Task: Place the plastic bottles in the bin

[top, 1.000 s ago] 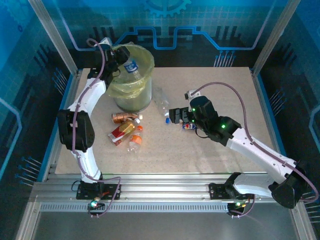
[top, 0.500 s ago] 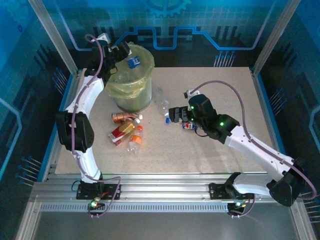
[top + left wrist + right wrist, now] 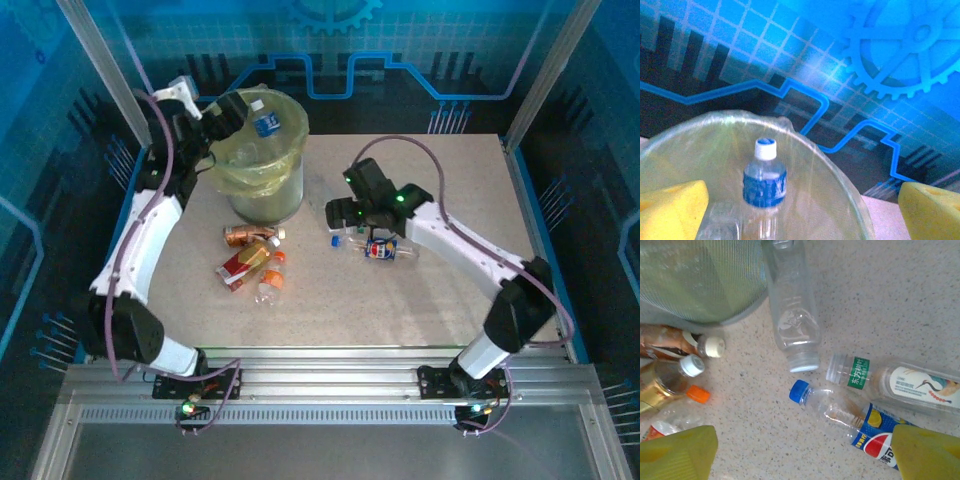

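The blue-label bottle (image 3: 764, 182) has a white cap and smooth clear plastic. It's standing upright inside the bin (image 3: 840, 195), below the left hand (image 3: 800, 200) and roughly centred between its pads. The bin is round and translucent, lined with a crinkly yellow-green bag. The left hand is wide open with nothing between its chunky yellow wedge pads.

The right hand (image 3: 800, 455) is also spread open and gripping nothing. The Pepsi bottle (image 3: 840, 412), which is clear, a bit dented and blue-capped, lies on its side just ahead of the hand, between the pads. Its label end runs right up to the right-side pad, and I can't tell if they touch. Just past it, on that same side, lies the green-band bottle (image 3: 895, 382), which has a whitish clear cap and a white label with a bird on it. Further out from the hand is the ribbed clear bottle (image 3: 792, 315), with a whitish cap and no label. Its capped end points back at the hand and its far end is beside the bin wall.

Out past the left-side pad there's a little huddle: the brown bottle (image 3: 670, 337), the amber bottle (image 3: 667, 377) and the crushed orange-cap bottle (image 3: 675, 415). All of these lie on the speckled beige table (image 3: 890, 300).
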Robot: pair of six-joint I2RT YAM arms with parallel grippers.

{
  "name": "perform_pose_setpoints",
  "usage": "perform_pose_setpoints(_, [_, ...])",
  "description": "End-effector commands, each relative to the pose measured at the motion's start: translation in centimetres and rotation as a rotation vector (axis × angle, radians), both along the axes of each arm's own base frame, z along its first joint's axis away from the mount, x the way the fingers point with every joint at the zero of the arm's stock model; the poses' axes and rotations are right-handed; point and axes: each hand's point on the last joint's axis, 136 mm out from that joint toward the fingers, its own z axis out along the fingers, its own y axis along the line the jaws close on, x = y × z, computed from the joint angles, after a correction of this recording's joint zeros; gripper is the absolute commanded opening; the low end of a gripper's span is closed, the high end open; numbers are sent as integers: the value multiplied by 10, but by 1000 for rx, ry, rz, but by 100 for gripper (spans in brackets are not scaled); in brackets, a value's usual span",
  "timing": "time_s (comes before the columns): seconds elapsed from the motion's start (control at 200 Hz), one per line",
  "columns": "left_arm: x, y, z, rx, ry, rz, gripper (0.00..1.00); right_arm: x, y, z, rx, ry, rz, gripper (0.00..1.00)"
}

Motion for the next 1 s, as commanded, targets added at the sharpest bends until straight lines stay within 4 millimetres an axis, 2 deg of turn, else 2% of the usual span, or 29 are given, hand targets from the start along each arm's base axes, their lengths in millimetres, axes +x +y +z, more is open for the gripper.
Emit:
perform_pose_setpoints(0.0, [-28,-6,0,-34,-18,-51,99,4,3,-25,-79,119,46,89])
perform_pose_setpoints(0.195, [-74,-2,-17,-57,-14,-37,99,31,28,-57,-89,194,117,93])
perform_pose_setpoints(0.4, [-100,5,-24,-56,-11,0,99,57,43,-75,-104,198,162,100])
perform_pose_setpoints(0.51, [-105,5,-24,-57,-12,-4,99,69,44,-85,-116,205,168,100])
perform_pose_setpoints(0.785, [-103,2,-29,-73,4,-18,99,96,44,-108,-110,231,163,97])
perform_pose_setpoints(0.92, [-101,0,-31,-79,10,-26,99,104,48,-113,-110,227,177,93])
perform_pose_setpoints(0.986, [-101,0,-31,-81,9,-26,99,106,50,-110,-97,220,184,90])
perform_pose_setpoints(0.996, [-101,0,-32,-81,10,-26,99,106,50,-120,-103,236,185,90])
